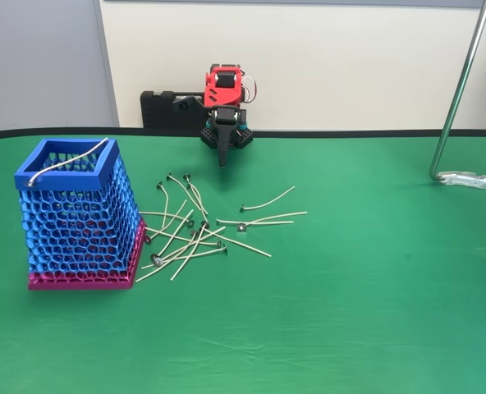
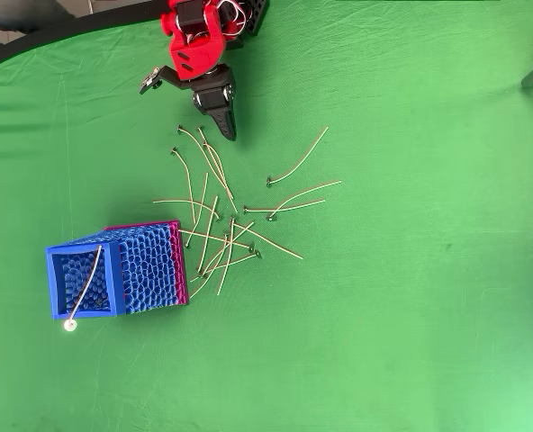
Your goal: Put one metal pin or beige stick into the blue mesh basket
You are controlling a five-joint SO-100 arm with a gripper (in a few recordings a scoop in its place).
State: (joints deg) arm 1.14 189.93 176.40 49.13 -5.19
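tall square blue honeycomb-mesh basket with magenta base (image 1: 79, 222): upright on green bench, left side in fixed view | thin curved beige stick with round grey metal head (image 1: 66, 164): lies diagonally across basket rim, head overhanging corner | like sticks (image 2: 221, 229): loose crisscrossed heap just right of basket

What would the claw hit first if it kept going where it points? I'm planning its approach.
Likely the green table cloth just beyond the claw, close to the nearest beige sticks; depth is unclear.
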